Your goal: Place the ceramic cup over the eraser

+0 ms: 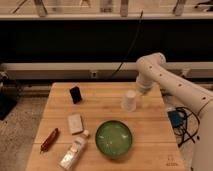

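Approach step: hand (141, 92) released, jaws wide, just beside ceramic cup (130, 101) on right of desk (107, 97). Eraser (75, 94) stands well apart, left. Next: grip cup, lift, carry left.

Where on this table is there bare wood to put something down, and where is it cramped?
Free: the wood between the eraser and the ceramic cup, and the table strip right of the green bowl. Crowded: front left, with whitish block, bottle and reddish object. The gripper sits close by the cup's right side.
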